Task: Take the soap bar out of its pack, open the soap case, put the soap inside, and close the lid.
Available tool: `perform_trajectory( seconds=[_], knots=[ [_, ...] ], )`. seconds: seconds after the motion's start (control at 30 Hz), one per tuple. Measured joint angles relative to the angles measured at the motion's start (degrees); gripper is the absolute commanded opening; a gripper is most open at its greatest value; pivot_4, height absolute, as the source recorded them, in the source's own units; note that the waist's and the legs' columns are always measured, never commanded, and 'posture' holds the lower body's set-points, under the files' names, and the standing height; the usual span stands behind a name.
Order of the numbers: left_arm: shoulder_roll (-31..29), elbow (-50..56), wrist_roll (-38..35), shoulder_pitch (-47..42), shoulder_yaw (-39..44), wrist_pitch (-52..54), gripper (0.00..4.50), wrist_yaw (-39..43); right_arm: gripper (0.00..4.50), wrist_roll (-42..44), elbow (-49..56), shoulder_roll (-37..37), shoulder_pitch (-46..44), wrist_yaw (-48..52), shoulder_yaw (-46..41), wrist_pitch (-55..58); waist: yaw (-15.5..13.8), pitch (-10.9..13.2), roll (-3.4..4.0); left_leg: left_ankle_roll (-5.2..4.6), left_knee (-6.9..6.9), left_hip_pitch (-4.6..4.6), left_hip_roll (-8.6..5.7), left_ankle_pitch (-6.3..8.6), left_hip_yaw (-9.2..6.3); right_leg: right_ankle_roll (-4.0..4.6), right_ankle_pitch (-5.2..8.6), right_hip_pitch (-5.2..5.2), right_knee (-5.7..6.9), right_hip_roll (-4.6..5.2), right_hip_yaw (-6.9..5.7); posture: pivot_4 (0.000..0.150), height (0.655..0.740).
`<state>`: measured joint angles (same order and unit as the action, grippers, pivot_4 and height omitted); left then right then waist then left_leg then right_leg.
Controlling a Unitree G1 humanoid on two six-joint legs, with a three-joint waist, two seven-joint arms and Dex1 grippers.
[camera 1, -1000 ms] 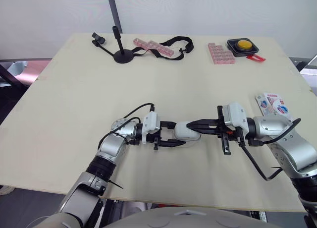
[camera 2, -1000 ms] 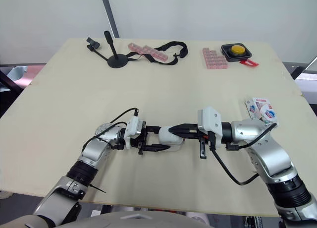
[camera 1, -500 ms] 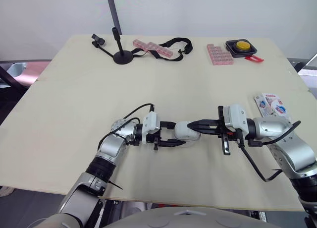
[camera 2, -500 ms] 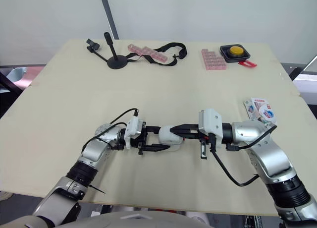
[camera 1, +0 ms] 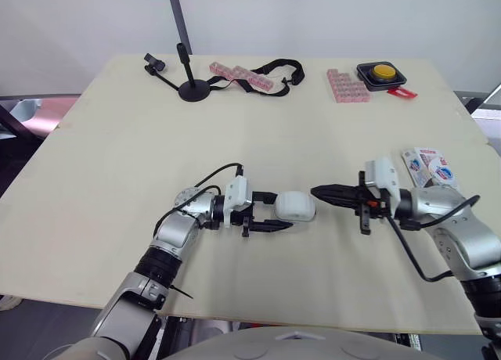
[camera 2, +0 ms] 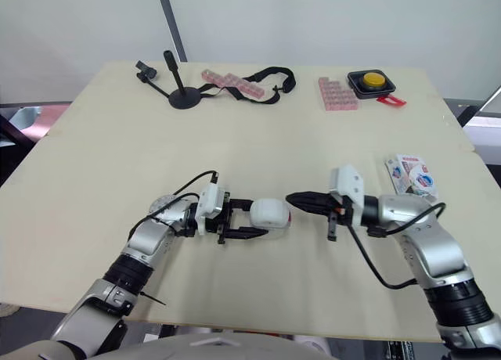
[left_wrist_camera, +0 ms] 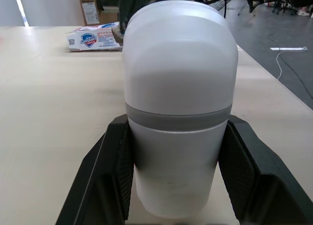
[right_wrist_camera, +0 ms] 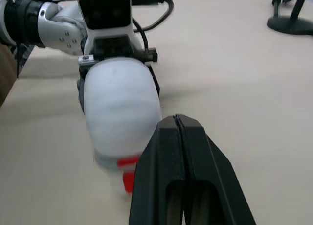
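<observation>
The soap case (camera 1: 294, 207) is white with a grey band around its middle, and its lid is on; it is held upright low over the table (camera 1: 117, 141), a little toward 6 o'clock from the middle; I cannot tell if it touches the wood; a bit of red shows at its 3 o'clock side, and I cannot tell what that is. The left gripper (camera 1: 282, 210) holds the case from the 9 o'clock side; its two black fingers (left_wrist_camera: 105, 181) squeeze the case, one on each side. The right gripper (camera 1: 317, 192) is at 3 o'clock of the case, near it but with a small gap; its tip points at the case; its two fingers (right_wrist_camera: 168, 151) are pressed tight together with nothing between them.

The soap pack (camera 1: 429, 166) is white with blue and red on it; it lies flat at 3 o'clock on the table, close to the edge and well apart from the case.

At 11 o'clock stands a black stand (camera 1: 193, 86); beside it lie a pink tray (camera 1: 239, 73) and a black strap (camera 1: 274, 69); at 1 o'clock lie another pink tray (camera 1: 348, 86), a yellow button (camera 1: 383, 70) in a black box, and a small red thing (camera 1: 403, 92) just beside it.
</observation>
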<state>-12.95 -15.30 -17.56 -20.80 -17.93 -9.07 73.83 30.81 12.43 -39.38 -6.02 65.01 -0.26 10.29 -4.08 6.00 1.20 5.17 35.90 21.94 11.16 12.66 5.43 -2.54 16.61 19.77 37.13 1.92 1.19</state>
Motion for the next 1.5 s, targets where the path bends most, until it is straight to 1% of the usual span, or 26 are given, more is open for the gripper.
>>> perform_trajectory(
  seconds=[0.1,0.23,0.27,0.4,0.5,0.67,0.77,0.87,0.93,1.07,1.17,1.2,1.23,1.33,1.5],
  knots=[
    [-0.1,0.2,-0.4,-0.3,0.1,1.3,1.94,-0.1,0.04,0.2,-1.1,-0.3,1.2,2.7,-3.5,-4.1,-0.1,0.0,0.0,0.01,0.01,0.47,0.02,-0.01,-0.02,0.0,0.0,0.14,0.08,-0.02,-0.06,0.15,0.7385],
    [-0.2,0.7,-1.8,-0.4,1.4,5.7,1.94,-1.2,0.04,0.4,-2.6,-0.1,4.9,6.0,-4.7,-7.8,-0.4,0.0,0.0,0.01,0.05,0.56,0.01,-0.01,-0.03,-0.01,-0.01,0.32,0.1,-0.02,-0.07,0.15,0.7385],
    [-0.3,1.0,-2.3,-0.5,1.5,7.4,1.94,-1.5,0.56,0.4,-2.8,-0.1,5.7,6.7,-4.9,-8.7,-0.4,0.0,0.0,0.01,0.06,0.56,-0.01,-0.01,-0.03,-0.01,-0.01,0.34,0.1,0.0,-0.07,0.15,0.7385],
    [-1.4,3.8,-4.0,-0.6,1.7,14.4,1.94,-2.3,1.89,0.3,-3.8,0.8,8.4,9.0,-5.1,-12.0,-0.3,0.0,-0.01,0.0,0.06,0.55,-0.01,0.0,-0.02,-0.01,-0.01,0.39,0.03,0.0,-0.04,0.15,0.7385],
    [-2.3,7.3,-6.2,-0.6,2.1,21.7,1.94,-3.3,2.86,0.3,-4.6,1.1,9.1,10.3,-5.1,-14.1,-0.2,0.0,-0.02,0.0,0.06,0.53,-0.01,-0.01,-0.03,-0.01,-0.01,0.42,0.04,0.0,-0.04,0.15,0.7385],
    [-4.4,11.1,-9.1,-0.9,3.4,31.0,1.94,-4.9,4.49,1.1,-3.9,1.3,9.8,11.6,-4.8,-14.6,-0.3,0.0,-0.02,0.01,0.06,0.5,-0.01,-0.02,-0.03,-0.01,-0.01,0.43,0.01,-0.01,-0.05,0.15,0.7385],
    [-5.0,12.9,-10.7,-1.0,3.8,36.5,1.94,-6.0,4.49,1.1,-3.3,1.4,9.7,12.2,-4.6,-14.9,-0.4,0.0,-0.02,0.04,0.06,0.5,-0.02,-0.03,-0.03,-0.01,-0.01,0.43,0.0,0.0,-0.05,0.15,0.7385],
    [-6.1,14.6,-13.2,-1.5,4.0,44.7,1.94,-8.3,4.49,1.1,-3.3,2.0,9.5,12.2,-4.5,-15.2,-0.4,0.0,-0.02,0.11,0.06,0.49,-0.02,-0.07,-0.04,-0.01,-0.01,0.44,0.0,-0.01,-0.06,0.15,0.7385],
    [-6.4,15.4,-15.9,-2.2,5.2,51.8,1.94,-10.6,4.49,1.0,-3.3,2.3,9.1,12.2,-4.4,-15.3,-0.3,0.0,-0.01,0.12,0.06,0.5,-0.04,-0.07,-0.04,-0.01,-0.01,0.48,0.01,-0.01,-0.05,0.15,0.7385],
    [-7.0,16.1,-22.8,-5.5,7.5,71.7,1.94,-16.4,4.49,0.1,-3.4,2.4,8.4,12.2,-3.9,-15.6,-0.4,0.0,-0.01,0.14,0.05,0.5,-0.06,-0.08,-0.04,-0.01,-0.01,0.48,0.0,-0.02,-0.04,0.15,0.7385],
    [-7.1,16.1,-25.5,-5.8,8.5,80.4,1.94,-19.1,4.49,0.0,-3.5,2.4,8.4,12.1,-3.5,-15.6,-0.4,0.0,-0.01,0.15,0.04,0.56,-0.1,-0.08,-0.04,-0.02,-0.01,0.47,0.0,-0.05,-0.03,0.15,0.7385],
    [-6.3,15.8,-26.4,-5.9,9.5,83.4,1.94,-20.5,4.49,0.0,-3.5,2.4,8.4,12.0,-3.5,-15.6,-0.4,0.0,-0.01,0.15,0.04,0.57,-0.11,-0.08,-0.04,-0.02,-0.01,0.46,-0.01,-0.08,-0.04,0.15,0.7385],
    [-4.3,14.6,-27.6,-6.5,11.8,87.5,1.94,-23.0,4.49,0.0,-3.5,2.4,8.4,11.8,-3.4,-15.6,-0.6,0.0,-0.03,0.15,0.05,0.58,-0.18,-0.08,-0.06,-0.03,-0.02,0.45,-0.03,-0.09,-0.07,0.15,0.7385],
    [-1.3,12.3,-28.1,-7.9,15.9,93.7,1.94,-27.7,4.49,0.0,-3.5,2.5,8.0,11.6,-2.9,-15.6,-0.6,0.1,-0.09,0.14,0.05,0.58,-0.23,-0.08,-0.08,-0.03,-0.02,0.37,-0.14,0.01,-0.08,0.15,0.7385],
    [3.4,6.7,-27.5,-10.6,22.3,98.5,1.94,-34.8,4.49,0.1,-3.5,2.7,7.8,10.8,-2.7,-14.6,-0.6,0.1,-0.15,0.14,0.0,0.62,-0.25,-0.08,-0.11,-0.04,-0.02,0.27,-0.27,-0.01,-0.11,0.15,0.7385]
  ],
)
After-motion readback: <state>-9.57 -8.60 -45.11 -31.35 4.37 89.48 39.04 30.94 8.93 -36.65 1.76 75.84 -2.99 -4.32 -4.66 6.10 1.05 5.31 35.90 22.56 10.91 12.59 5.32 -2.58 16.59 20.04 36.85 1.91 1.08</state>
